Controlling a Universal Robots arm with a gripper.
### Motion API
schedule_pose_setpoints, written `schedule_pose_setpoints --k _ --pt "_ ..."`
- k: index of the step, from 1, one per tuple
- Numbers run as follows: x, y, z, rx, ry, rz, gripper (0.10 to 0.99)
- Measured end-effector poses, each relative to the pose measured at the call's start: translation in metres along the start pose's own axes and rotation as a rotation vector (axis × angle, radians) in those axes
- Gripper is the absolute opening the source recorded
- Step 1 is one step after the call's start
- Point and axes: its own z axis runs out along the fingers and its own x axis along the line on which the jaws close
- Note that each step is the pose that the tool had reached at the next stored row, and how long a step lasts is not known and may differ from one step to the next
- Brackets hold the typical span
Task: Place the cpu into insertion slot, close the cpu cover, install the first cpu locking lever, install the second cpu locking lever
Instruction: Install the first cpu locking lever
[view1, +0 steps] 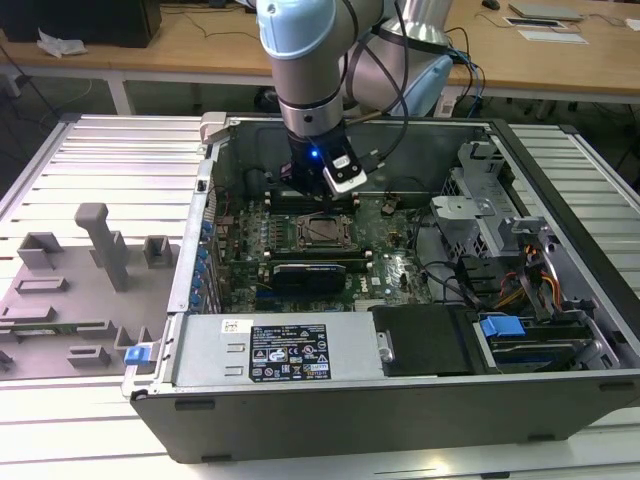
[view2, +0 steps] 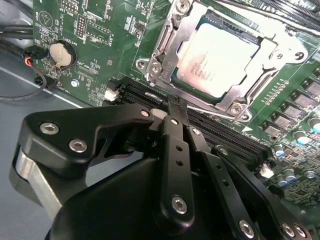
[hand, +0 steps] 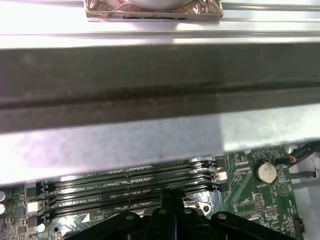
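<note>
cpu (view2: 216, 61) in insertion slot (view2: 171, 75), cpu cover (view2: 265, 62) closed over it

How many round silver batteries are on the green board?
1. The round battery sits near the green board's edge, by the thin wires, apart from the shiny chip. More may hide under the gripper.

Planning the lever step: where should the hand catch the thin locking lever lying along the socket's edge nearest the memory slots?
Probably at the locking lever's free stretch beside the cpu cover, coming from the memory slots side; the thin rod lies low along the frame, open there.
</note>
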Motion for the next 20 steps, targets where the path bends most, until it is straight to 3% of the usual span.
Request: schedule_pose_setpoints --k 14,20 --pt "0.0013 0.0061 0.0026 0.015 -0.0104 0.051 0.106" --pt "0.0017 0.0059 0.0047 0.031 -0.0187 0.089 0.106"
